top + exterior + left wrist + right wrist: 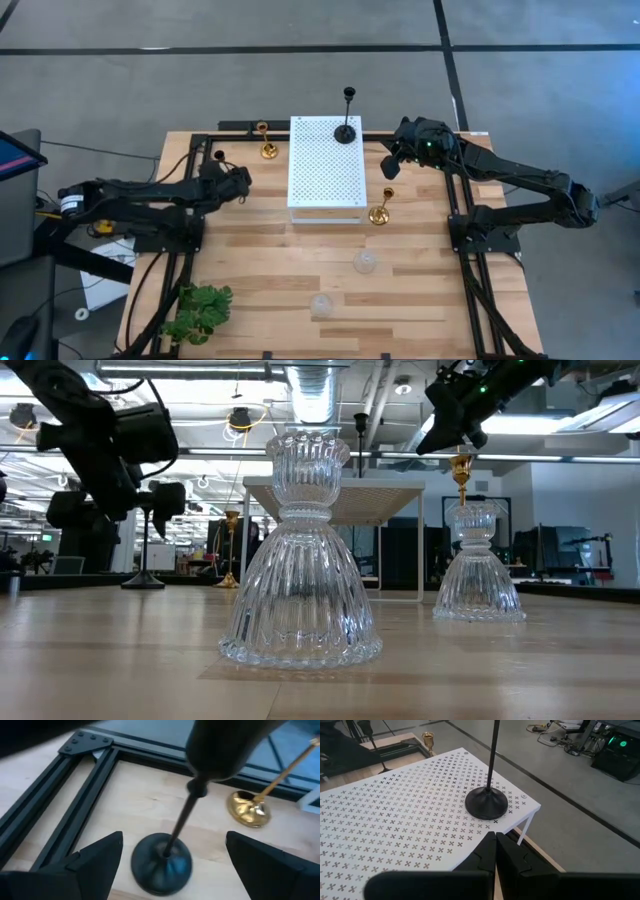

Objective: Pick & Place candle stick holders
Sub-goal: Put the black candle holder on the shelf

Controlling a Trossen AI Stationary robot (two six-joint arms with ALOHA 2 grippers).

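Note:
One tall black holder (162,862) stands on its round base on the table left of the white perforated board (325,170). My left gripper (172,865) is open, with one finger on each side of that base and apart from it. A second black holder (487,802) stands on the board's far right corner. My right gripper (495,852) is shut and empty, above a gold holder (380,212) that stands by the board's right side. Another gold holder (267,150) stands left of the board. Two clear glass holders (365,262) (320,305) stand near the front.
A green leafy plant (200,312) lies at the table's near left corner. Black frame rails (75,805) run along the table's far and side edges. Bare wood shows between the board and the glass holders.

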